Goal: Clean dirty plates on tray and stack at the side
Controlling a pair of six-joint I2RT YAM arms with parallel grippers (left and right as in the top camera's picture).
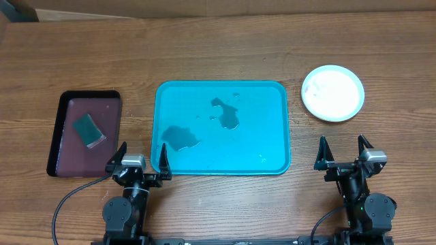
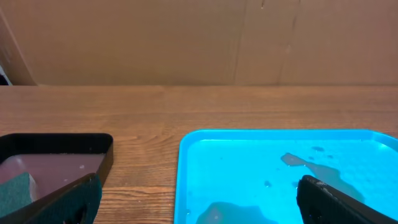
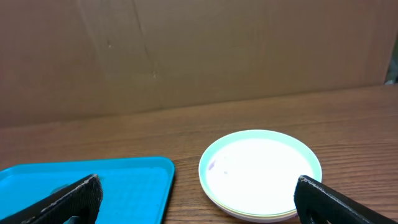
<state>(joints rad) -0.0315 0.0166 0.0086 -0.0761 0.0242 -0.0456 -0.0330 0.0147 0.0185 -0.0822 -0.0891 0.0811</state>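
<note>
The turquoise tray (image 1: 272, 116) lies in the middle of the table and holds only wet patches (image 1: 226, 114). The plates (image 1: 333, 93) sit stacked on the wood to the right of it, a pale aqua rim on top. In the right wrist view the plates (image 3: 260, 171) show layered edges and a faint purplish mark. My left gripper (image 1: 143, 147) stands open at the tray's near left corner, nothing between its fingers (image 2: 65, 200). Open and empty as well, my right gripper (image 1: 341, 143) hovers near the table's front, just short of the plates.
A dark maroon, black-rimmed tray (image 1: 68, 153) with a green sponge (image 1: 89, 129) lies left of the turquoise tray. Bare wood separates the two trays. A cardboard wall (image 3: 199, 50) runs along the far edge of the table.
</note>
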